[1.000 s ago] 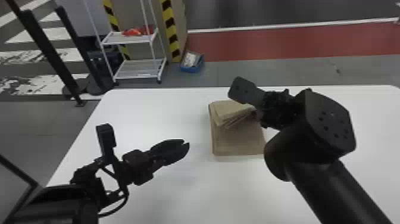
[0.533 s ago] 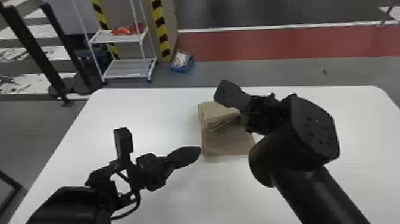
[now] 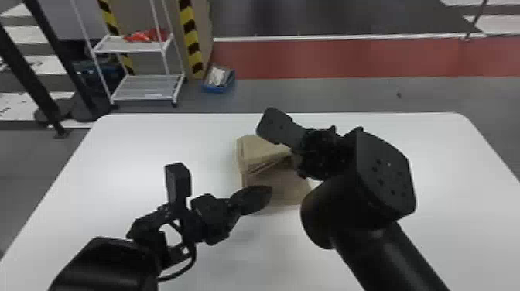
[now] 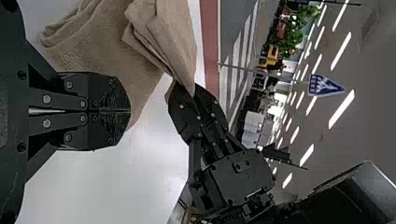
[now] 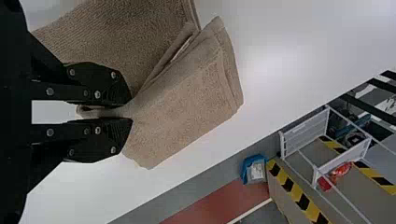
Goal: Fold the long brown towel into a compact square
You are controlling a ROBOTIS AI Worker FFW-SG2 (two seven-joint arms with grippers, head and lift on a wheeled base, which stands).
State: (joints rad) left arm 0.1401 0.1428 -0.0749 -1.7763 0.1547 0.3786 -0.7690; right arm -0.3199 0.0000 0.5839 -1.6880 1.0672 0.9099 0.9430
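Fingers of the right gripper (image 5: 130, 111) are closed on a pinched edge of the brown towel (image 3: 288, 195), with a little cloth bunched between them. From that grip the folded upper flap (image 3: 260, 149) fans out toward the robot's left, over the far half of the lower layers (image 5: 105, 42). Its stacked edges face the near side, slanting away from the robot toward the right gripper. The lower layers run on toward the robot, and this near-far line looks like the long axis. The left gripper (image 4: 130, 111) has its fingers together with nothing between them; its tips point at the near left part of the towel, seen over it from the head, though contact cannot be told. So the right gripper is nearer the flap, the left nearer the near edge. The next move probably turns on bringing the flap along the long axis, squarely over the lower layers on the white table (image 3: 162, 145).
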